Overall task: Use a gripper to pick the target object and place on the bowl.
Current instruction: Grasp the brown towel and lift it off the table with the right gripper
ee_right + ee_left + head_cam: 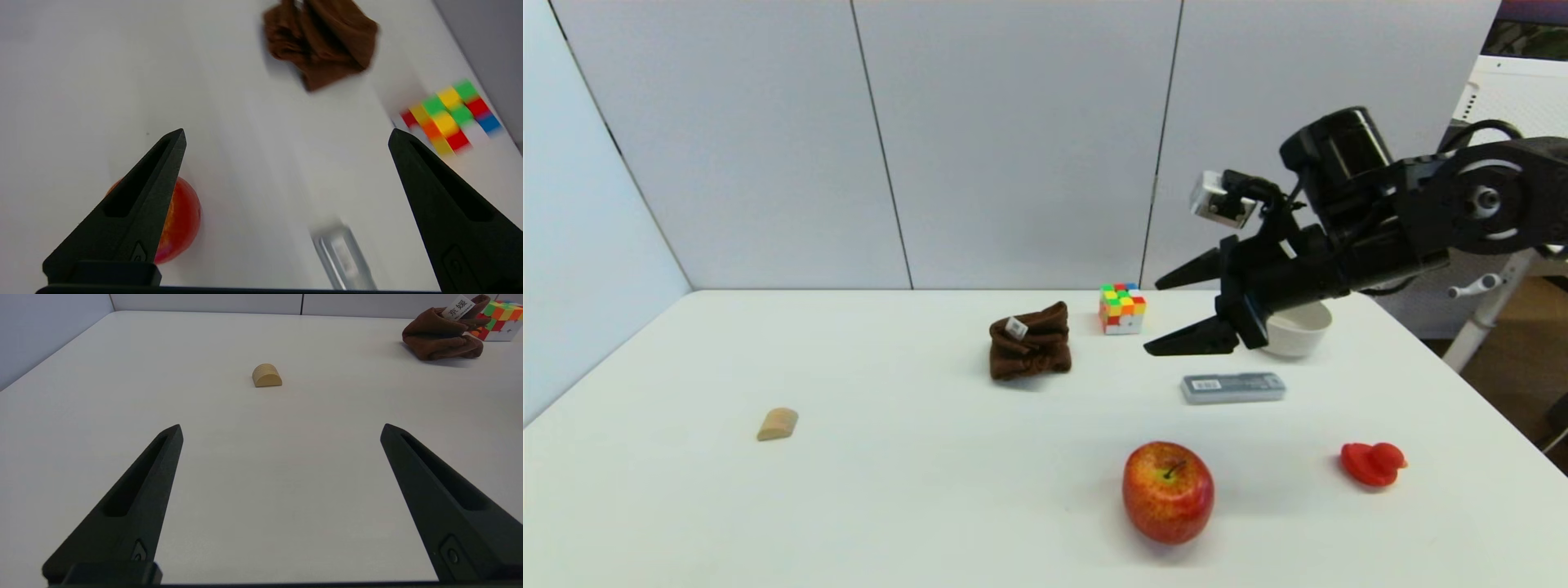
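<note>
The dark brown cloth bundle (1029, 340) with a white tag lies on the white table (915, 490) near the back middle. It also shows in the left wrist view (443, 335) and the right wrist view (320, 38). The off-white bowl (1298, 331) stands at the back right, partly hidden behind my right arm. My right gripper (1160, 314) hangs open and empty above the table, right of the bundle and in front of the bowl; its jaws stand wide apart (286, 136). My left gripper (282, 430) is open and empty, low over the table's left part.
A colourful puzzle cube (1121, 308) stands right of the bundle. A grey flat case (1233, 387) lies below the right gripper. A red apple (1168, 492) and a red toy duck (1374, 464) sit at the front right. A small wooden block (778, 425) lies at the left.
</note>
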{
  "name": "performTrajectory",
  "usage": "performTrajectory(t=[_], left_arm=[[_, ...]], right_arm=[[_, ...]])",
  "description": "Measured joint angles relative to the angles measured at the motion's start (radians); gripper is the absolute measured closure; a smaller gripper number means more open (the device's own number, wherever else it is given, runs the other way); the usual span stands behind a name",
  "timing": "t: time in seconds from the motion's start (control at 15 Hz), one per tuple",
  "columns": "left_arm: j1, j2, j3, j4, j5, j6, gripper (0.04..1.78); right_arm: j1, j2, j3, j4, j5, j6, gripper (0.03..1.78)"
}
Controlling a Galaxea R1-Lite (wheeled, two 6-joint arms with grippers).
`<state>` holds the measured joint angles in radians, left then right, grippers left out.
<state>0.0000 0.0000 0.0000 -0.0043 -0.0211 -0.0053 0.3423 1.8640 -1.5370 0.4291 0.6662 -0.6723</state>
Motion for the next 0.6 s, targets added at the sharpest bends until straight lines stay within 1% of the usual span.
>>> performTrajectory(t=[0.2, 0.33, 0.4, 0.47, 0.6], left_arm=[[0.000, 0.000, 0.000, 0.000, 0.000, 0.000, 0.11], [0.000, 0.000, 0.000, 0.000, 0.000, 0.000, 0.11], [0.000, 0.000, 0.000, 0.000, 0.000, 0.000, 0.11], [0.000, 0.000, 0.000, 0.000, 0.000, 0.000, 0.11], [0.000, 0.000, 0.000, 0.000, 0.000, 0.000, 0.11]], right_arm=[[0.022, 0.122, -0.110, 0.019, 0.134, -0.128, 0.10], [0.042, 0.201, -0.173, 0.019, 0.198, -0.193, 0.10], [0.051, 0.238, -0.207, 0.018, 0.217, -0.214, 0.10], [0.061, 0.272, -0.241, 0.017, 0.225, -0.225, 0.10], [0.078, 0.337, -0.311, 0.016, 0.229, -0.232, 0.10]])
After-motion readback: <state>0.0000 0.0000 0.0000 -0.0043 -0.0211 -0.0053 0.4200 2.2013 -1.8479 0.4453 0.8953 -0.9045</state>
